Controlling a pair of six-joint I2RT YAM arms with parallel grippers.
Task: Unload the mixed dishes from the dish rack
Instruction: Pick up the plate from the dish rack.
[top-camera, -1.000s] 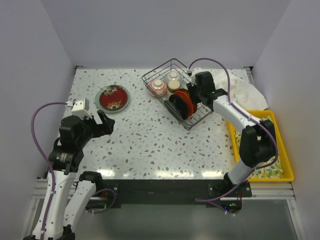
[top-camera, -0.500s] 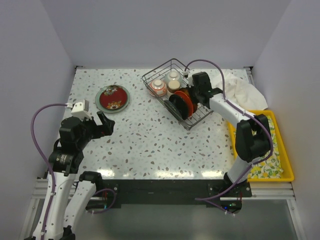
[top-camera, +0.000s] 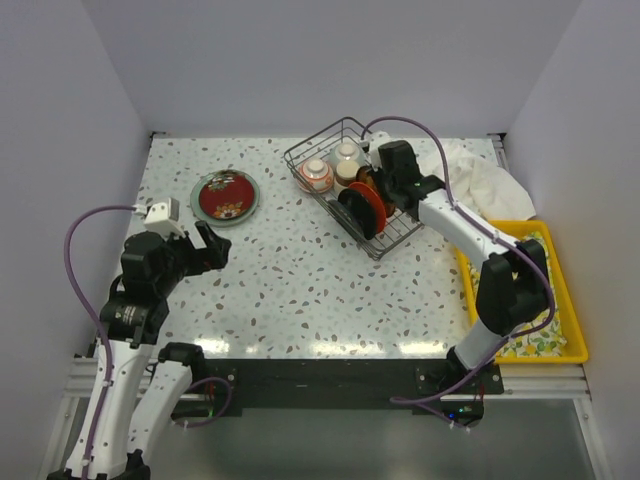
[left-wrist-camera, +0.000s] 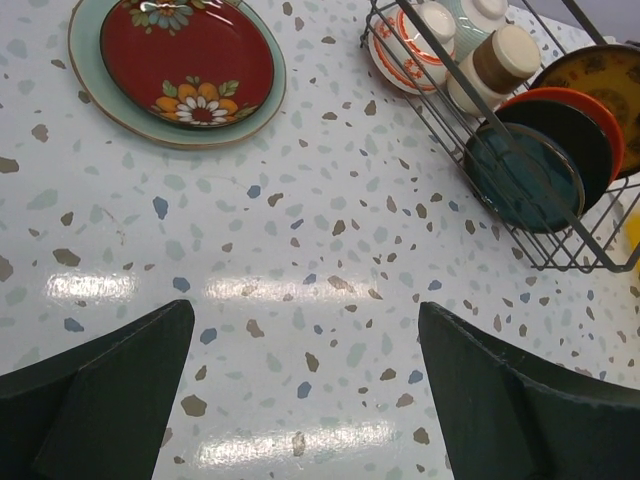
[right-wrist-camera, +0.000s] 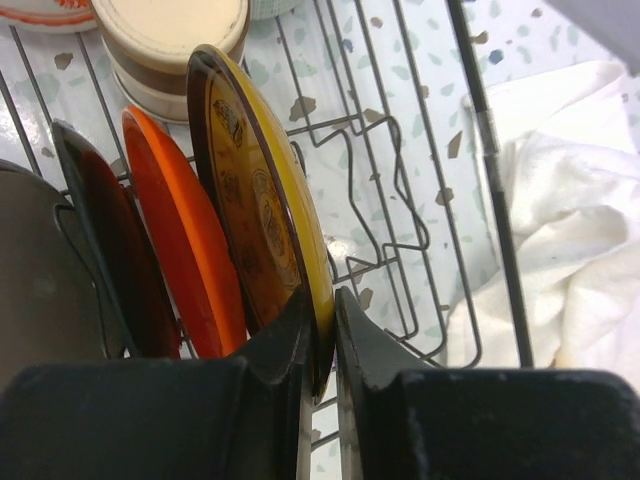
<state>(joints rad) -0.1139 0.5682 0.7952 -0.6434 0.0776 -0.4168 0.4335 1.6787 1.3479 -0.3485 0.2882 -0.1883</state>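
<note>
At one o'clock, right claw (right-wrist-camera: 322, 315) pinches the yellow plate (right-wrist-camera: 262, 190) by its rim to lift it from the rack (right-wrist-camera: 485, 150); left claw (left-wrist-camera: 305, 320) hangs open at eight.

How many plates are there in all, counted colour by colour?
red floral plate, on the table: 1
pale teal plate, under it: 1
dark teal plate, in the rack: 1
black plate, in the rack: 1
orange-red plate, in the rack: 1
yellow-brown plate, gripped by the right hand: 1
Total: 6
</note>
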